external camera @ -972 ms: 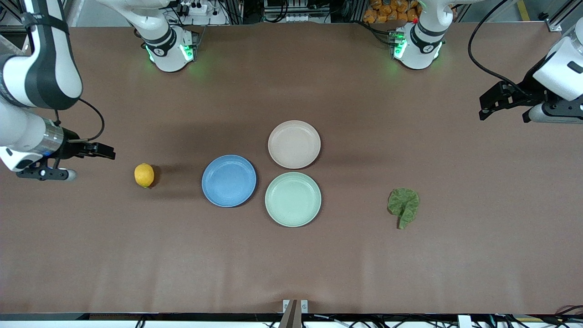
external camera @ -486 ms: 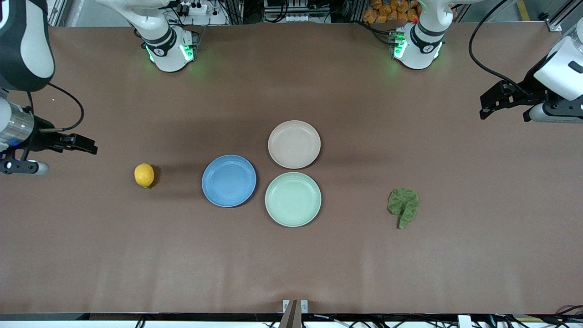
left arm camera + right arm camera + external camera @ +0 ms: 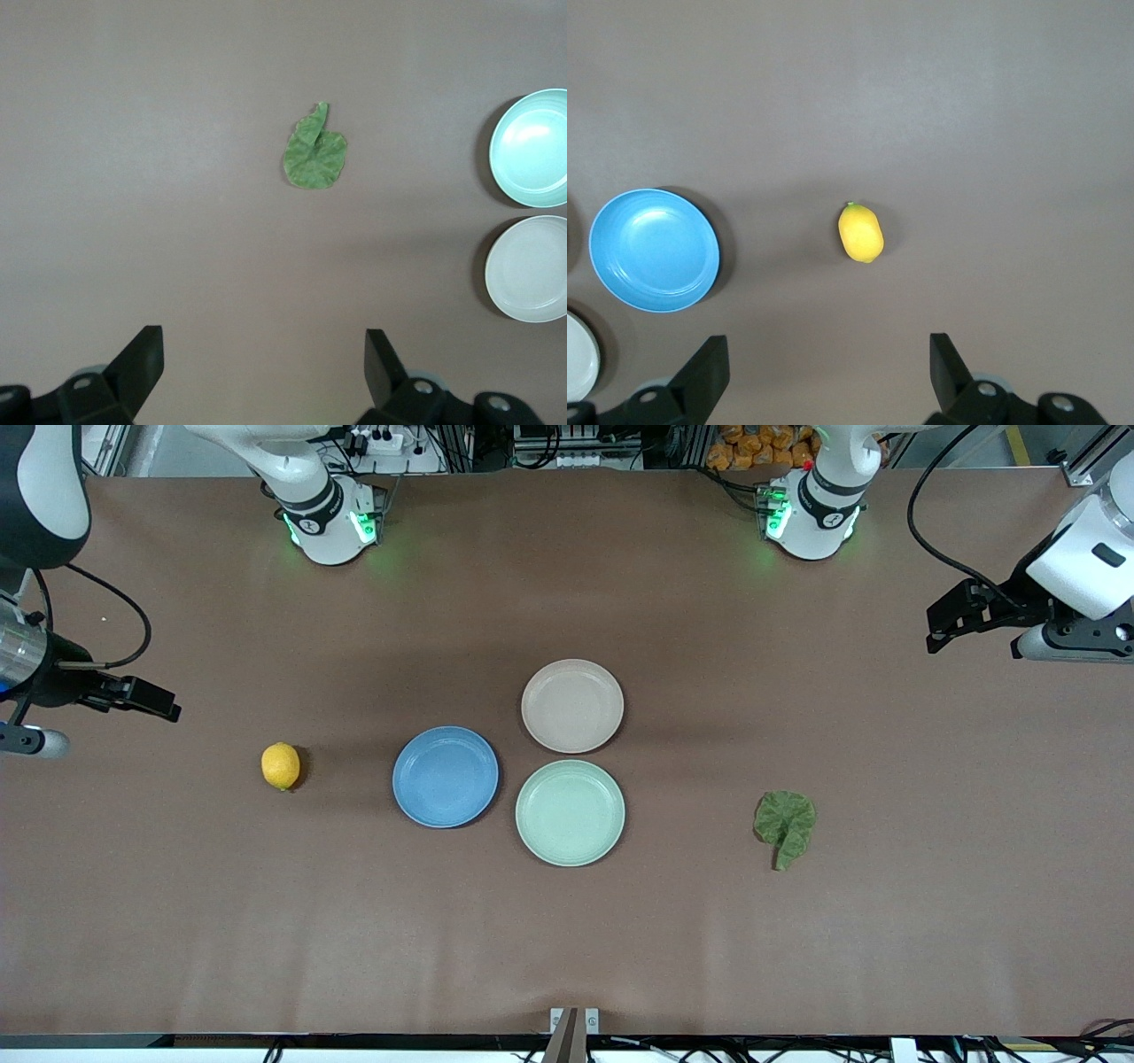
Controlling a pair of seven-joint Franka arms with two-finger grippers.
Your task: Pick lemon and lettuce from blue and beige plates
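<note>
The lemon [image 3: 280, 765] lies on the bare table toward the right arm's end, beside the blue plate [image 3: 446, 777]; it also shows in the right wrist view [image 3: 860, 233]. The lettuce [image 3: 786, 825] lies on the table toward the left arm's end and shows in the left wrist view [image 3: 314, 152]. The blue plate and the beige plate [image 3: 572, 705] hold nothing. My right gripper [image 3: 164, 706] is open and empty, raised over the table's right-arm end. My left gripper [image 3: 941, 627] is open and empty, raised over the left-arm end.
A pale mint-green plate [image 3: 570, 812] sits against the blue and beige plates, nearer to the front camera than the beige one. The arms' bases [image 3: 328, 522] stand along the table's back edge.
My right gripper has drawn away from the lemon toward the table's right-arm end and a little back. My left gripper has stayed almost still. The lemon, lettuce and plates have not moved.
</note>
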